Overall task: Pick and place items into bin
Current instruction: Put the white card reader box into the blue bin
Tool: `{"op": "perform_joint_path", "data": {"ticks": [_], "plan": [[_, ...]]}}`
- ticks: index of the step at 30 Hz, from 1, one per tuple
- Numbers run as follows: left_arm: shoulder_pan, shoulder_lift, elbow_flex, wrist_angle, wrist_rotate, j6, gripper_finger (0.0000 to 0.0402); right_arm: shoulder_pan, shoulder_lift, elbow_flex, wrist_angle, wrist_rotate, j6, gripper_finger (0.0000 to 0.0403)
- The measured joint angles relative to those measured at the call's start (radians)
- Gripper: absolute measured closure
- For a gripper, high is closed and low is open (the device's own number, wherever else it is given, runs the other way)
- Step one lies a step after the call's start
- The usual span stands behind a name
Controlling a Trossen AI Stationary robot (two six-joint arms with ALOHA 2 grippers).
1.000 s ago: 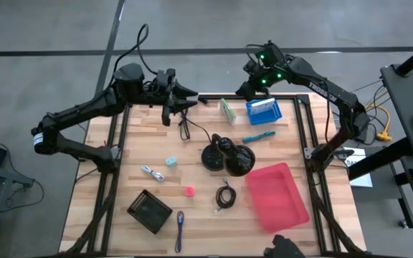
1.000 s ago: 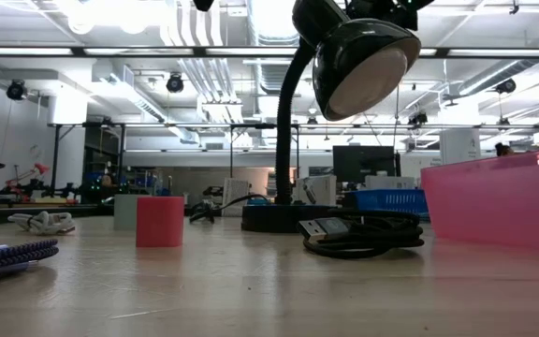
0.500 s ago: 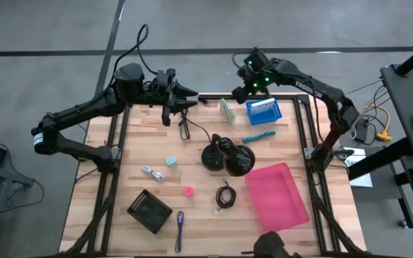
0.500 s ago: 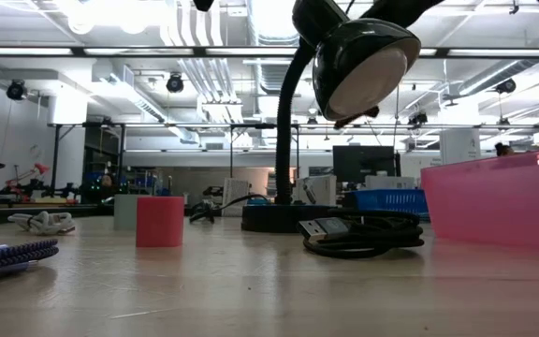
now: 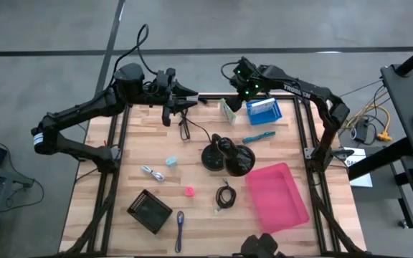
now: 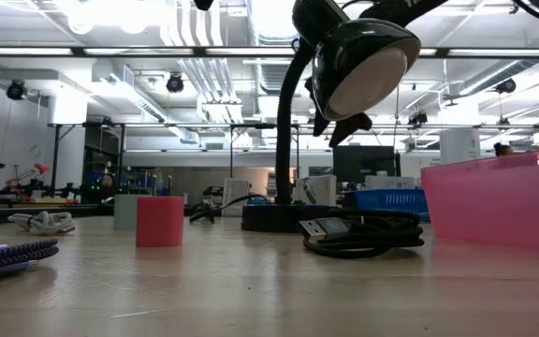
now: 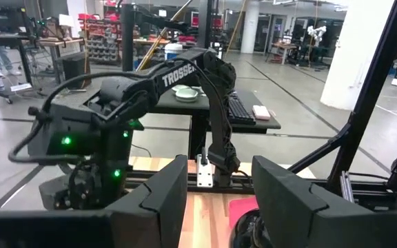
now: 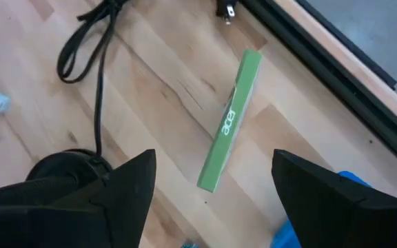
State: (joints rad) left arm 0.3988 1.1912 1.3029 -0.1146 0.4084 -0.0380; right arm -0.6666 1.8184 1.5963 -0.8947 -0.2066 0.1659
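A green-white flat packet [image 5: 227, 110] [image 8: 229, 131] stands on its long edge near the table's far edge, beside a blue basket [image 5: 264, 111]. My right gripper [image 5: 239, 89] [image 8: 216, 200] hovers open above it, a finger on either side in the right wrist view, touching nothing. My left gripper [image 5: 183, 104] [image 7: 216, 200] waits open at the far left. Lying on the wood are the teal bundled cable, pale-blue cube [image 5: 171, 162], pink cube [image 5: 189, 191] [image 6: 160, 221], white bundled cable [image 5: 152, 173], coiled black cable [image 5: 225, 195] [image 6: 363, 234] and purple braided cable.
The pink bin [image 5: 277, 195] [image 6: 494, 201] sits at the near right. A black desk lamp [image 5: 228, 156] [image 6: 354, 65] stands mid-table, its thin cord [image 5: 186, 129] running toward the far edge. A black square object [image 5: 149, 210] lies near left. Black frame rails border the table.
My right gripper has come down above the green-white packet. In the low view it now shows just below the lamp head. Nothing on the table has moved.
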Motion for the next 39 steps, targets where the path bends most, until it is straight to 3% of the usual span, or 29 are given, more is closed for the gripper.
{"op": "perform_joint_path", "data": {"ticks": [10,18,39], "plan": [[0.000,0.000,0.000,0.001,0.000,-0.004,0.0255,0.027,0.075,-0.002,-0.005,0.004,0.024,0.0147],[0.000,0.000,0.000,0.000,0.000,-0.007,0.0255,0.028,0.097,-0.002,-0.007,0.092,0.042,0.0152],[0.000,0.000,-0.001,0.000,0.000,-0.007,0.0255,0.047,0.147,-0.003,-0.007,0.106,0.040,0.0156]]}}
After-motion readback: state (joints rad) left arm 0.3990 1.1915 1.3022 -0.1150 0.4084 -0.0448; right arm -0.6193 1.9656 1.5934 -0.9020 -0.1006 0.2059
